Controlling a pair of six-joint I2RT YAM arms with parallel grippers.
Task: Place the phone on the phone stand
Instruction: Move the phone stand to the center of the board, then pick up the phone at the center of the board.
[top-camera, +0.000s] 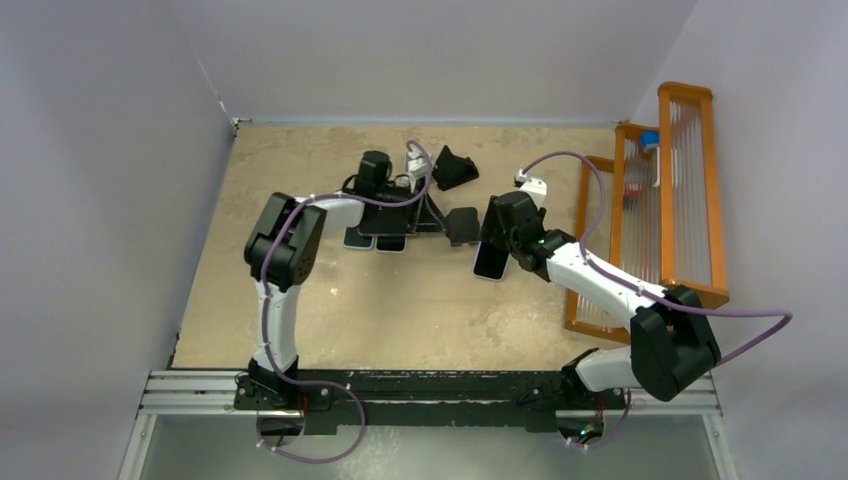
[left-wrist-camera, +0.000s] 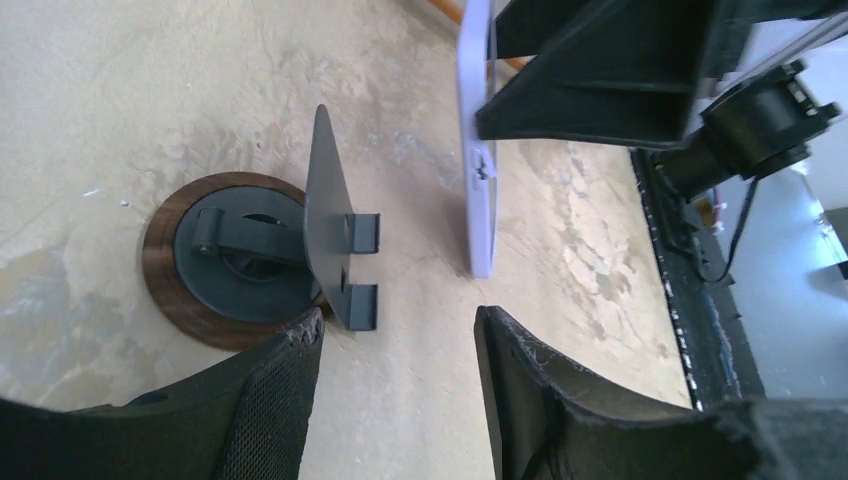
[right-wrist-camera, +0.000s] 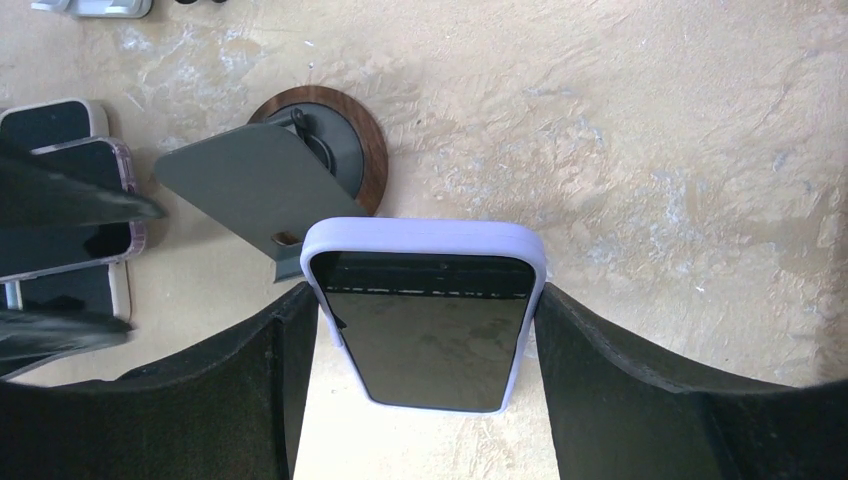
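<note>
My right gripper (right-wrist-camera: 425, 300) is shut on a phone (right-wrist-camera: 425, 320) in a lavender case, its fingers pressing both long sides, screen toward the camera. The phone stand (right-wrist-camera: 260, 185), a dark grey tilted plate on a round wood-rimmed base, sits just beyond the phone's top edge. In the top view the phone (top-camera: 490, 262) hangs just right of the stand (top-camera: 462, 225). My left gripper (left-wrist-camera: 400, 335) is open and empty, low over the table next to the stand (left-wrist-camera: 250, 255), with the phone (left-wrist-camera: 478, 180) seen edge-on beyond it.
Several other phones (top-camera: 375, 242) lie on the table under the left arm. A second dark stand (top-camera: 455, 167) sits farther back. An orange rack (top-camera: 660, 210) stands along the right wall.
</note>
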